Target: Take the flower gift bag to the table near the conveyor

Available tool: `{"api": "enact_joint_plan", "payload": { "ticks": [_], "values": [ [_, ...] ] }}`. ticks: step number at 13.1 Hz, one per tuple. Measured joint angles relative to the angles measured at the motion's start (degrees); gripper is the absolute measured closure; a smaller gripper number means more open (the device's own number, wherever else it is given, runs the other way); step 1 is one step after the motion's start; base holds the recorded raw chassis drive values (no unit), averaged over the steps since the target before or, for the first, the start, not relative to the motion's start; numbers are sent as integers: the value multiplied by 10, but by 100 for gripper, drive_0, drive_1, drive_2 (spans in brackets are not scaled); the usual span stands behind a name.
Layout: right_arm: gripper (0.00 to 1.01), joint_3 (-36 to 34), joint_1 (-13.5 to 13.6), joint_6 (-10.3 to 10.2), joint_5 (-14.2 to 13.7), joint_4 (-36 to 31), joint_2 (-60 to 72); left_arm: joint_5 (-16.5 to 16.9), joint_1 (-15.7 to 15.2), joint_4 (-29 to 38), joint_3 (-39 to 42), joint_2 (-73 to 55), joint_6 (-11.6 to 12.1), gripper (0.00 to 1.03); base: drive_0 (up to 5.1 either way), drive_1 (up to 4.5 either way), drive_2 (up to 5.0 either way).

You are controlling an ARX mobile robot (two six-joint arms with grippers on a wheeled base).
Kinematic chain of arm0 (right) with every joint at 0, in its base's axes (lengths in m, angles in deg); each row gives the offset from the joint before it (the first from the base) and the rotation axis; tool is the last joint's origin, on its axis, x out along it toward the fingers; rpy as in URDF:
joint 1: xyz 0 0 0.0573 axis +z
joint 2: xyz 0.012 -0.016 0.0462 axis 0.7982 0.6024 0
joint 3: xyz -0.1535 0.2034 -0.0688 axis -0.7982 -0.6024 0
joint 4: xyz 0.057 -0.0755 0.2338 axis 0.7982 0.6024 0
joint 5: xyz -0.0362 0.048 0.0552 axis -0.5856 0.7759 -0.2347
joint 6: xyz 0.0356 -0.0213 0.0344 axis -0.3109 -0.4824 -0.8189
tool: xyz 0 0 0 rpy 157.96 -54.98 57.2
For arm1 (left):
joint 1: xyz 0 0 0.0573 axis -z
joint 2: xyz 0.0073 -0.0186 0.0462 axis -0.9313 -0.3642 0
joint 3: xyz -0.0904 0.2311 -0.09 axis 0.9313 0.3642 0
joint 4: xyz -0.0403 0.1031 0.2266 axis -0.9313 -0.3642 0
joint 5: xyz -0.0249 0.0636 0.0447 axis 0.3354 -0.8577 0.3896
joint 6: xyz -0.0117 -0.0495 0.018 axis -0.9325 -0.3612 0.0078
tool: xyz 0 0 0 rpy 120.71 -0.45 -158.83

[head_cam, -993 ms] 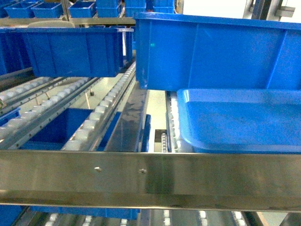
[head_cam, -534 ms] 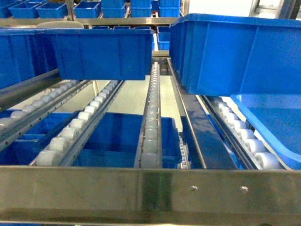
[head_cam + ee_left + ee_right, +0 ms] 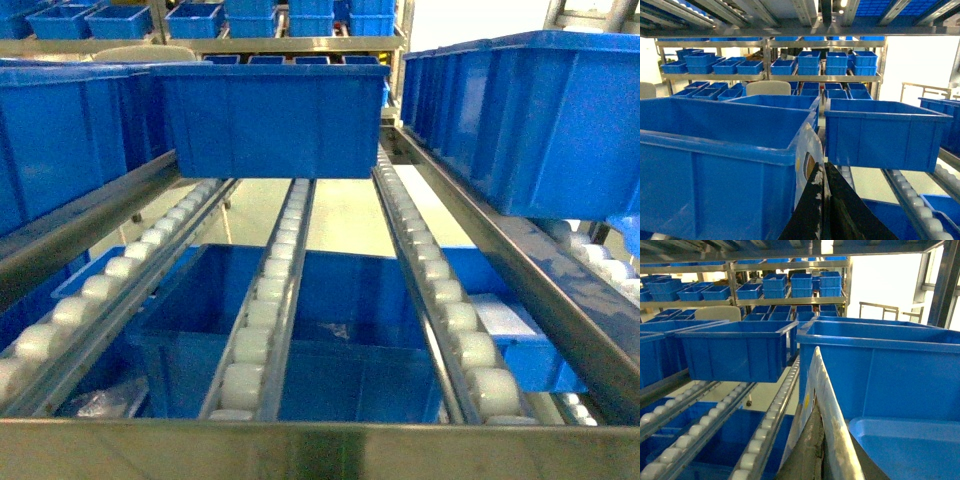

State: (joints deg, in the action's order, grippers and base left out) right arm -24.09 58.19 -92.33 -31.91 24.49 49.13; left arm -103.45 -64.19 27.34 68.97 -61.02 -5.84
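Apparently the carrying step is under way: each wrist view shows an upright white-edged bag panel [image 3: 827, 405], seemingly the flower gift bag, just before the pincer. Whether either pincer clenches it I cannot tell. Next, turn from the steel roller conveyor [image 3: 265, 320] and blue plastic bins [image 3: 270, 115] to find the table.

Steel-framed conveyor racking [image 3: 420, 270] with white roller lanes crossing the foreground, open gaps between lanes, blue plastic bins [image 3: 270, 120] blocking the lanes ahead, a deep blue bin [image 3: 330, 340] beneath, steel front rail [image 3: 320, 450] barring the near edge
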Motion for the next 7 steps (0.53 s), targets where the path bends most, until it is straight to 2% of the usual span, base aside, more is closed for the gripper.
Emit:
{"api": "enact_joint_plan", "payload": {
  "ticks": [7],
  "values": [
    [99,0,0,0,0,0,0,0,0,0,0,1,0,101,-365,-38,490]
  ]
}}
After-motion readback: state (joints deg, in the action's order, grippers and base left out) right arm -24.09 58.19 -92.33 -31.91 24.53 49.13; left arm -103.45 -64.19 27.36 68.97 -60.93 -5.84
